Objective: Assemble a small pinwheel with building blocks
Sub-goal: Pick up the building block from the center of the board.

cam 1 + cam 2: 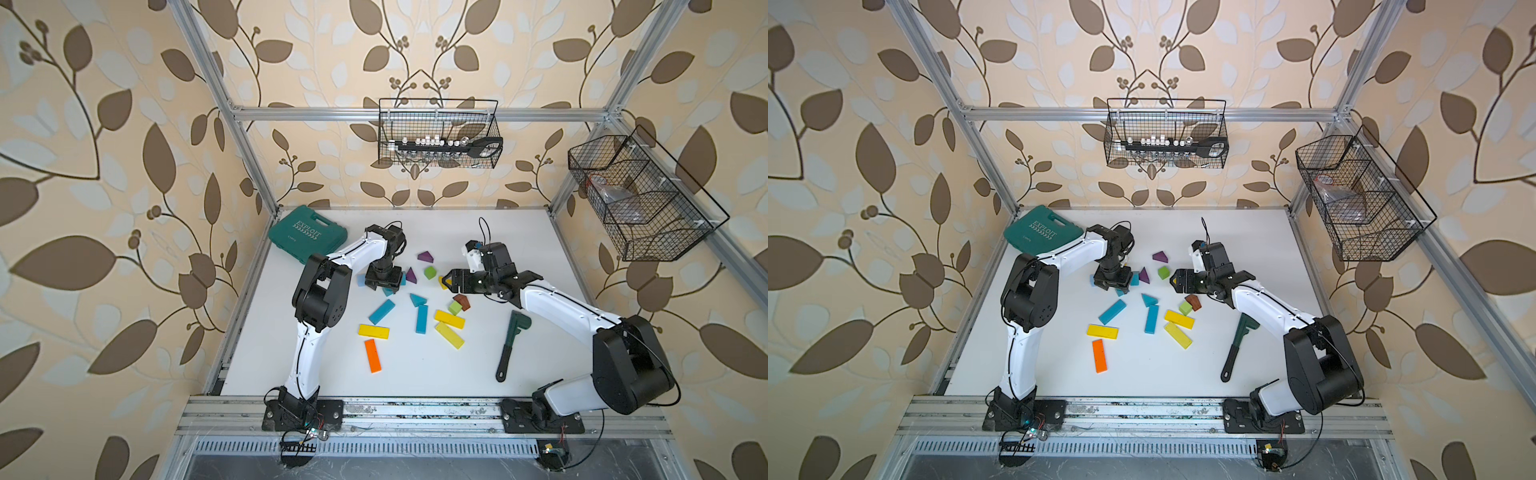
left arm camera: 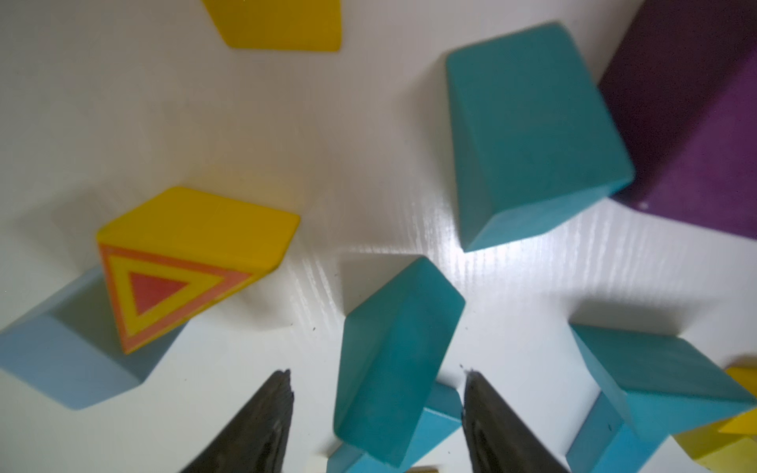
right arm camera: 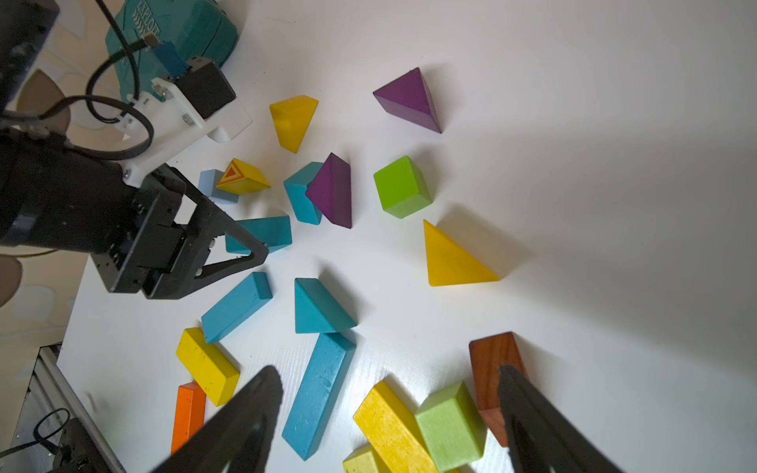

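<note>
The left tool [image 2: 377, 372] is held partly open, its jaws set to either side of a teal wedge [image 2: 393, 360]. A strip of white tabletop [image 2: 205, 123] is seen between each jaw and the wedge, so nothing is gripped. Just beyond it, a patterned yellow wedge [image 2: 184, 270] with an orange and red triangle on its end face is leaned against a pale blue block [image 2: 69, 356]. A second teal wedge [image 2: 528, 135] is pressed against a purple wedge [image 2: 688, 135].

The right tool [image 3: 389, 368] is opened wide and nothing is held in it. Between its jaws a light green cube [image 3: 450, 426] is seen, touched on one side by a brown block [image 3: 489, 368] and on the other by a yellow bar [image 3: 389, 426]. A teal bar [image 3: 319, 393] lies close by. A plain yellow wedge [image 3: 454, 258] is set apart, farther out.

In both top views the building blocks [image 1: 417, 299] are scattered across the middle of the tabletop, between the two tools. An orange bar [image 1: 372, 355] is found at the lower left of the group. A dark green toy wrench [image 1: 513, 345] is laid to the lower right of the blocks, and a teal case [image 1: 307, 235] is placed at the tabletop's upper left corner.
</note>
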Controlling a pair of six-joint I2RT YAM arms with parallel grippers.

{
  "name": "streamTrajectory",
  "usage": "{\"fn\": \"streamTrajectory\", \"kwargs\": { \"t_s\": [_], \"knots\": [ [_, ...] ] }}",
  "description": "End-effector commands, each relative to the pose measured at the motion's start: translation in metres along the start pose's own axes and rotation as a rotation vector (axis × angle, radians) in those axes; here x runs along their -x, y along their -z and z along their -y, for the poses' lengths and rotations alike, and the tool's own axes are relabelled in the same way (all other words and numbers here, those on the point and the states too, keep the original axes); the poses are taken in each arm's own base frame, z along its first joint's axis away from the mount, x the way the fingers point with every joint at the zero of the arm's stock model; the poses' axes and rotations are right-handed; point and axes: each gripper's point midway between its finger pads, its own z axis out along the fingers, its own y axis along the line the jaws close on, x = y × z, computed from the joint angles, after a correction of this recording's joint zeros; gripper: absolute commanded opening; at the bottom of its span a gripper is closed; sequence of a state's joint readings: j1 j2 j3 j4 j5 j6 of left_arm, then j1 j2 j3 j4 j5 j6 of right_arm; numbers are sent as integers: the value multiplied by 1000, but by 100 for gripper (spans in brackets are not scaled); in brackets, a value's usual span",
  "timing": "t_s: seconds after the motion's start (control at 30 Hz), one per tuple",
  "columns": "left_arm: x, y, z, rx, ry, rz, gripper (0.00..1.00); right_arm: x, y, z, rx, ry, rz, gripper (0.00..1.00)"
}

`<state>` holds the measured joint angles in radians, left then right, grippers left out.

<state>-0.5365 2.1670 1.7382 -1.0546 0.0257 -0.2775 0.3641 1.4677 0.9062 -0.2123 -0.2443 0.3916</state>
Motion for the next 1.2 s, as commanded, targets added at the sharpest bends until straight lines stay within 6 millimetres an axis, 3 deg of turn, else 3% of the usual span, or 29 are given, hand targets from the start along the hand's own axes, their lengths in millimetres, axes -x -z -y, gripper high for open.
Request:
{"fn": "streamTrajectory", "kwargs": {
  "t_s": [0.0, 0.2, 0.77, 1.03, 1.17],
  "knots": [
    [8, 2, 3, 1, -60, 5, 62, -7, -3, 4, -1, -8, -15, 84],
    [13, 0, 9, -27, -73, 9, 59, -8, -3, 5, -1, -12, -17, 84],
    [2, 1, 13, -70, -230, 41, 55, -10, -6, 7, 0, -24, -20, 89],
    [1, 10, 20, -115, -201, 63, 35, -10, -3, 4, 20, -15, -7, 86],
    [-2, 28, 30, -194, -120, 77, 20, -12, 1, -21, 105, 94, 30, 85]
  ]
}}
